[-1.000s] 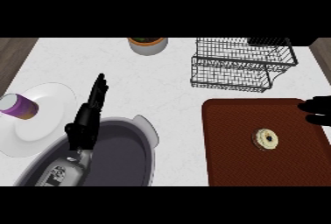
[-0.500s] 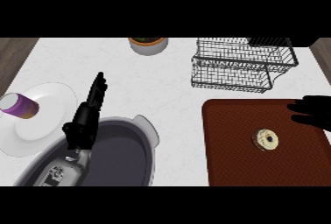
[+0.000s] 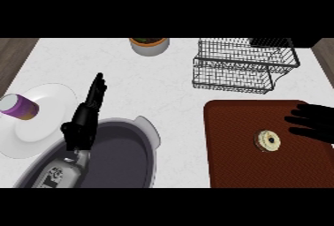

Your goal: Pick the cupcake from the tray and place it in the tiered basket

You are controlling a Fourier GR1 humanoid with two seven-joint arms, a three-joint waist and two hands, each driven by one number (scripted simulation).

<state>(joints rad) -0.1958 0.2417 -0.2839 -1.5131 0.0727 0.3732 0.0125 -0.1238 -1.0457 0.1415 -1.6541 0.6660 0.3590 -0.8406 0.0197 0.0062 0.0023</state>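
Small pale round cupcake (image 3: 267, 140) low right on a dark red-brown textured tray (image 3: 241, 154), untouched. Right hand (image 3: 314, 122) just beside it at the right edge, partly cut off, fingers spread. Left hand (image 3: 88, 111) at left, fingers straight, over a dark oval pot (image 3: 120, 159). Black wire tiered basket (image 3: 243, 65) upper right on the white marbled worktop (image 3: 157, 92).

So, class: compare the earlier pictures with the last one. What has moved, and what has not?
The black right hand has moved leftward over the brown rectangular tray, towards the small pale cupcake, fingers open, holding nothing. The black left hand, cupcake and black wire tiered basket stayed put.
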